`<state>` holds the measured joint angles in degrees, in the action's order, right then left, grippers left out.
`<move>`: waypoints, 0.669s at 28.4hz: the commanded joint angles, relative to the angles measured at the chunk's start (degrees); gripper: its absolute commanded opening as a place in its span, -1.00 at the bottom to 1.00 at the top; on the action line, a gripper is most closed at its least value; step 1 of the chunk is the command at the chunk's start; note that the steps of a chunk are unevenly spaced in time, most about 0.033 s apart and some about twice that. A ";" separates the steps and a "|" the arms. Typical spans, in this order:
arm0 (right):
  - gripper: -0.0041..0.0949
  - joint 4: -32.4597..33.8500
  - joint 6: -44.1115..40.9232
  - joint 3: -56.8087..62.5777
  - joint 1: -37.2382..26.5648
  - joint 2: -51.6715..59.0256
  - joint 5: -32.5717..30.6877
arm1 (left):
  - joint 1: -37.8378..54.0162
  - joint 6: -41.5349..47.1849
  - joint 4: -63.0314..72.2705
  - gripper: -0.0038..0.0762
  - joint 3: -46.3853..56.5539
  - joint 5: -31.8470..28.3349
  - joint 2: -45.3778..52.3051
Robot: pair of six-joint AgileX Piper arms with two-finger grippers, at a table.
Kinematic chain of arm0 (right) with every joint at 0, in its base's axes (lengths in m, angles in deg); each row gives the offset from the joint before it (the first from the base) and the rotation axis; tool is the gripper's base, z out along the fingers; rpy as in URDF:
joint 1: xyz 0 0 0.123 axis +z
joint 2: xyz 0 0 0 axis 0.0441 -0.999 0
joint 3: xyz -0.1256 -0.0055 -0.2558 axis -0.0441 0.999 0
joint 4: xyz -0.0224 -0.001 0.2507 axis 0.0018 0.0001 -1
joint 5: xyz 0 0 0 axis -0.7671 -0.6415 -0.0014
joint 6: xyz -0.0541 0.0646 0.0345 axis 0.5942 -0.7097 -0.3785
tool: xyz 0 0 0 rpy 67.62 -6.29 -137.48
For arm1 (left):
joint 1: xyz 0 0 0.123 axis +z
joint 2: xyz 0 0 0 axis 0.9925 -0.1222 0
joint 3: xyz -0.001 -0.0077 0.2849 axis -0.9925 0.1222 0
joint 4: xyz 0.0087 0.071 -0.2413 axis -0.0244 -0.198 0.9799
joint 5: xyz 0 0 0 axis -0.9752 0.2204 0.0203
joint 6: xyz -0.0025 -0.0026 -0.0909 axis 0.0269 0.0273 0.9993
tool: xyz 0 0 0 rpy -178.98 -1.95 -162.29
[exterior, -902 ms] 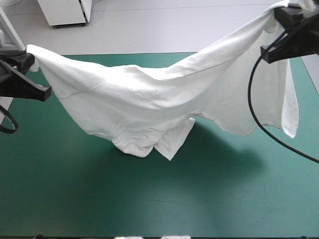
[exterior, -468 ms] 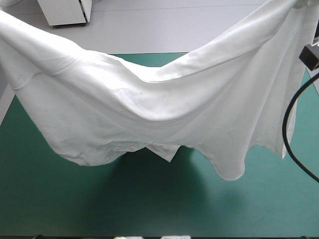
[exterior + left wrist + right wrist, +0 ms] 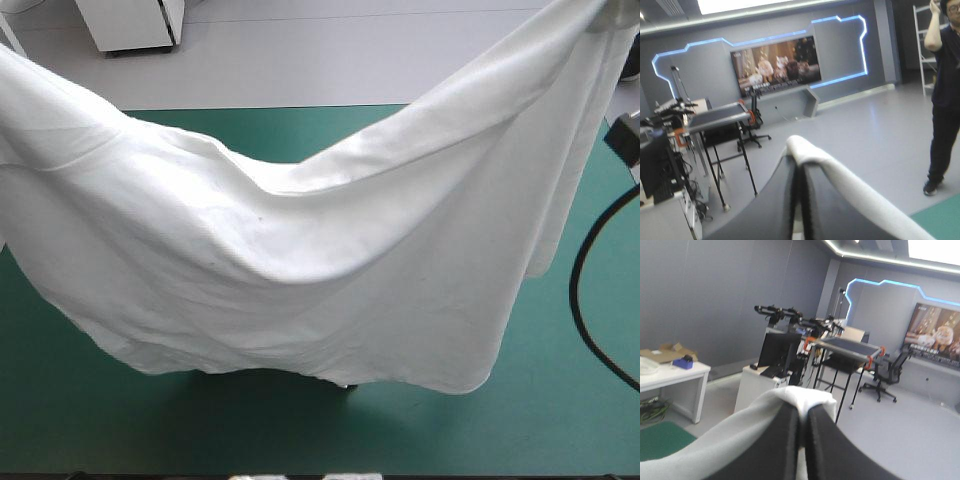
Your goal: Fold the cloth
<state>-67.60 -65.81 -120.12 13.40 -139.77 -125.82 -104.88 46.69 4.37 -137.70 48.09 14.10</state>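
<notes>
The T-shirt (image 3: 300,280) is held aloft as one broad white sheet, stretched from the table's left side up to its far right corner and sagging deeply in the middle. Its lower edge hangs low toward the near side of the table (image 3: 560,430), over a dark shadow. Whether the edge touches the teal-green cover cannot be told. Most of the table is hidden behind the cloth in the high view.

The left tool (image 3: 799,167) is seen pressed all but shut, with a narrow fold of white fabric pinched at its tip and draped over one side. The right tool (image 3: 802,412) is closed in the same way on a small bunch of cloth. Both are raised high enough that only the room is seen beyond them.

Several risks are judged from this. Only a thin margin of fabric appears to be gripped at each end, so a corner could be pulled free if the sheet is tensioned further or swung. Both ends are carried at about the same height, but the cloth could still be laid down skewed. The sagging middle could be trapped and creased underneath if it lands first.
</notes>
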 commanded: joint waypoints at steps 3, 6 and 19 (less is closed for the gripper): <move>-0.95 0.27 -1.83 8.11 -0.20 0.02 -2.19 | -0.11 1.64 1.13 -0.93 -0.04 4.00 -4.63; -0.95 1.02 -1.83 13.47 -0.20 0.02 -2.06 | -0.11 2.47 0.27 -0.93 4.15 4.46 -5.06; -0.95 15.54 -3.95 27.85 -0.20 -11.46 9.01 | -0.11 6.63 -11.96 -0.93 23.49 -9.59 -15.23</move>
<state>-55.73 -69.41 -91.29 13.40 -148.83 -124.16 -104.88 52.14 -4.89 -113.32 47.50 0.19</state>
